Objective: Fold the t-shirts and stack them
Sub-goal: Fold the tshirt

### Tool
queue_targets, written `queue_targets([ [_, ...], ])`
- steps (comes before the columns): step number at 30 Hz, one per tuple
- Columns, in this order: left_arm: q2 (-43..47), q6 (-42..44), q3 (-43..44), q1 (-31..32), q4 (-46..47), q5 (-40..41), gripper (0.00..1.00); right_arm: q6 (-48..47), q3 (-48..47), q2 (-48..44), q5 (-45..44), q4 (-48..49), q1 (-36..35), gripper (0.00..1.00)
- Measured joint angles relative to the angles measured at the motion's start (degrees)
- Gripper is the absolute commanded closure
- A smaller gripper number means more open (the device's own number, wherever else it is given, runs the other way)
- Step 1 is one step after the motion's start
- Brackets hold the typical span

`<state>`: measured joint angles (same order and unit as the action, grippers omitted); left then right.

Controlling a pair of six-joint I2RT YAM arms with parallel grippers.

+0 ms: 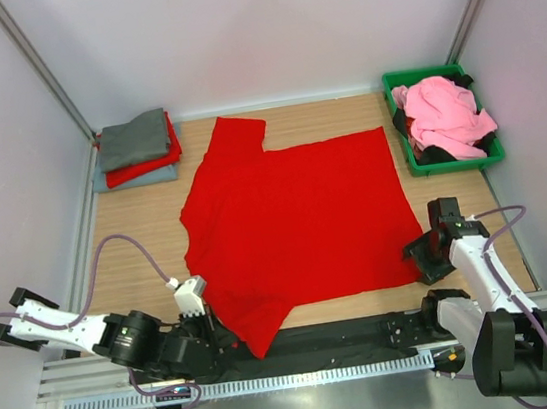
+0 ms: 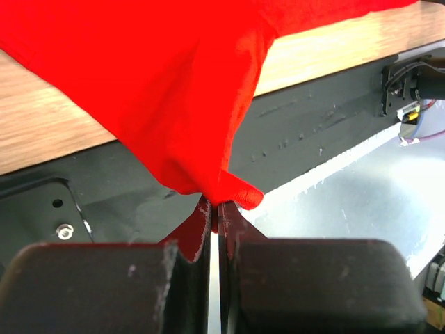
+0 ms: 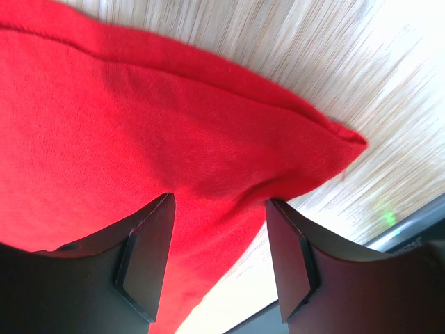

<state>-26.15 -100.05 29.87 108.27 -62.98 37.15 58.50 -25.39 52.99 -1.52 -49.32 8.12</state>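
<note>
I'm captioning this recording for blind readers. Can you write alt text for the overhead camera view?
A large red t-shirt lies spread on a wooden table, the left claw pinching its near sleeve, the right claw open at its near right corner. Folded shirts are stacked far left; a green bin far right holds pink clothes.

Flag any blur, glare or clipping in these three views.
Top external: even soft light, sharp throughout, red t-shirt heavily saturated. Left wrist: metal sheet at lower right glares to near white; the dark jaws up close look soft. Right wrist: table wood grain smeared into streaks and washed out toward the upper right; the shirt's weave reads fairly sharp.
</note>
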Motion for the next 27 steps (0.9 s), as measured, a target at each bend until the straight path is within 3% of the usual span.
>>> queue_targets([
  [6, -0.4, 0.0, 0.1, 0.0, -2.1, 0.8, 1.0, -1.5, -0.2, 0.0, -2.3, 0.0, 0.9, 0.41],
  [12, -2.1, -0.1, 1.9, 0.0, -3.5, 1.0, 1.0, -2.9, -0.4, 1.5, -2.4, 0.3, 2.4, 0.58],
  [16, -2.1, -0.1, 2.1, 0.0, -4.0, 1.3, 1.0, -3.3, -0.4, 1.5, -2.3, 1.5, 2.5, 0.8],
  [19, -2.3, -0.3, 2.5, 0.0, -4.7, 1.3, 1.0, -3.6, -0.3, 1.0, -2.0, 1.9, 2.5, 0.89],
  [27, -8.2, -0.7, 6.6, 0.0, -5.9, 1.4, 1.0, -5.4, 0.3, -3.7, 0.8, 2.0, 2.5, 0.94],
])
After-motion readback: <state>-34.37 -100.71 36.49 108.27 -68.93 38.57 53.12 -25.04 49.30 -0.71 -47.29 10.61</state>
